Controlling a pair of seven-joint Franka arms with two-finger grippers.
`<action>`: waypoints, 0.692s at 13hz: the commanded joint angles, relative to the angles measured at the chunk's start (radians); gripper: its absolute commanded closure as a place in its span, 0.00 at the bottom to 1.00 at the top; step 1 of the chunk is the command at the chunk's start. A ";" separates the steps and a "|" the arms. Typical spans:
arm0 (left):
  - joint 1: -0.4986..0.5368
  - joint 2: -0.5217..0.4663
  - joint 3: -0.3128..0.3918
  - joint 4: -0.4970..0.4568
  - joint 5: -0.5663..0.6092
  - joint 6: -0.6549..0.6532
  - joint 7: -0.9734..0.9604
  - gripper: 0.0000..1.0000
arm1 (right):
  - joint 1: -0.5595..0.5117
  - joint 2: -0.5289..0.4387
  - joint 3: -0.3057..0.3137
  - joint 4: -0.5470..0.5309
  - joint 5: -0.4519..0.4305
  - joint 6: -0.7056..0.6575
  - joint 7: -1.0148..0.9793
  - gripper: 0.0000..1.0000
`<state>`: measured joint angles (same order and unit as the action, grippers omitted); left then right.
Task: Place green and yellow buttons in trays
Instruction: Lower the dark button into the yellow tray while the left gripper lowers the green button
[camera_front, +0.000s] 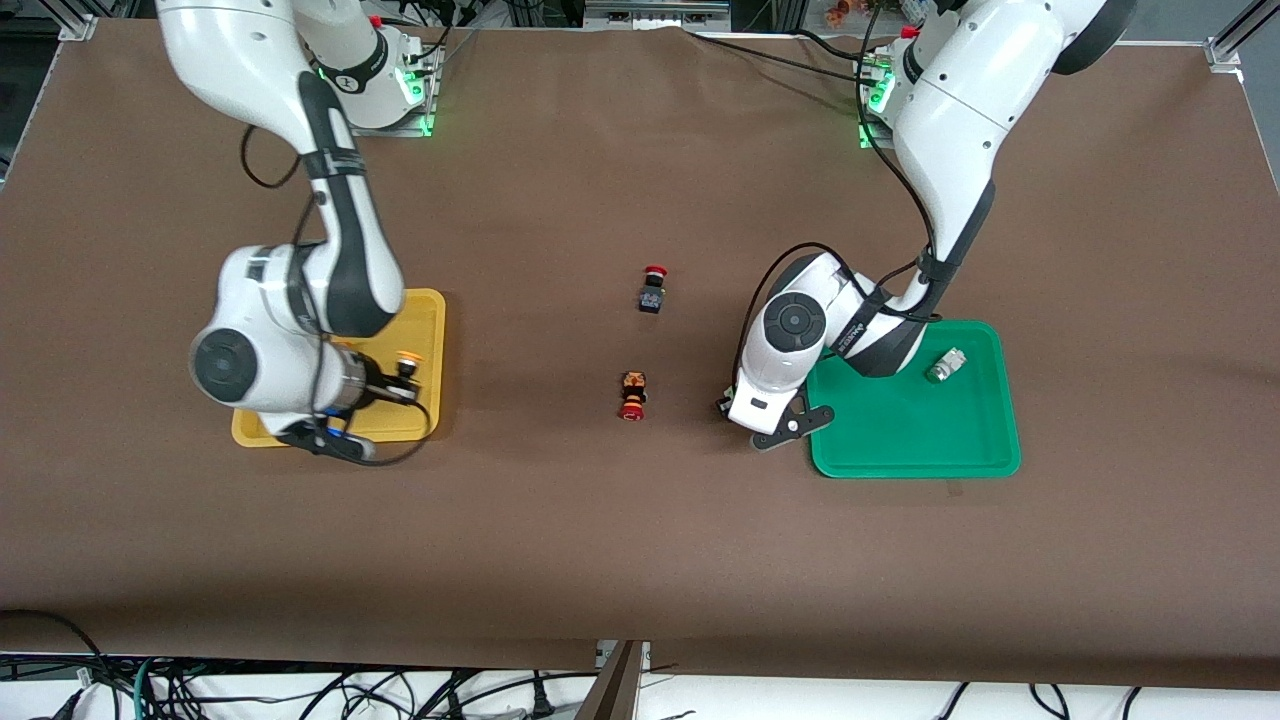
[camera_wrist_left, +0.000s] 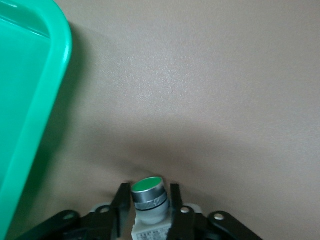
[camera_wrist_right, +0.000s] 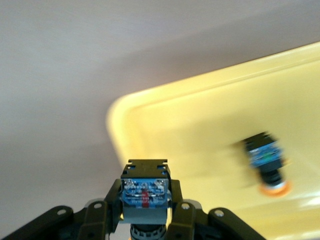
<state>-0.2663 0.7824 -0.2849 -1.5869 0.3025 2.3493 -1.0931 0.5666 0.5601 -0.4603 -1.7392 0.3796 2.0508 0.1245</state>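
Observation:
My left gripper (camera_wrist_left: 147, 192) is shut on a green button (camera_wrist_left: 148, 186), its pale-green face up, over bare table beside the green tray (camera_wrist_left: 30, 115). In the front view this gripper (camera_front: 724, 405) is beside the green tray (camera_front: 915, 440), at the edge toward the table's middle. The second green button (camera_front: 945, 365) lies in that tray. My right gripper (camera_wrist_right: 145, 186) is shut on a yellow button (camera_wrist_right: 144, 192) by its black-blue body, over a corner of the yellow tray (camera_wrist_right: 165, 115). The other yellow button (camera_wrist_right: 267, 165) lies in that tray, also seen in the front view (camera_front: 407, 360).
Two red-capped black switches lie at the table's middle, one (camera_front: 653, 288) farther from the front camera, one (camera_front: 632, 395) nearer. The right arm's wrist covers much of the yellow tray (camera_front: 425, 310) in the front view. Brown table surrounds both trays.

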 joint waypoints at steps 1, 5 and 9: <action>0.044 -0.052 -0.054 -0.001 0.015 -0.071 0.008 1.00 | 0.021 -0.097 0.002 -0.326 -0.004 0.280 -0.100 0.79; 0.145 -0.139 -0.062 -0.022 -0.087 -0.181 0.360 1.00 | 0.033 -0.054 0.008 -0.294 0.119 0.296 -0.063 0.77; 0.283 -0.236 0.004 -0.210 -0.095 -0.154 0.957 1.00 | 0.035 -0.055 0.009 -0.266 0.142 0.287 -0.013 0.01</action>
<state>-0.0229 0.6238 -0.3162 -1.6517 0.2326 2.1473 -0.3683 0.5995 0.5229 -0.4510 -2.0106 0.4983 2.3422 0.0966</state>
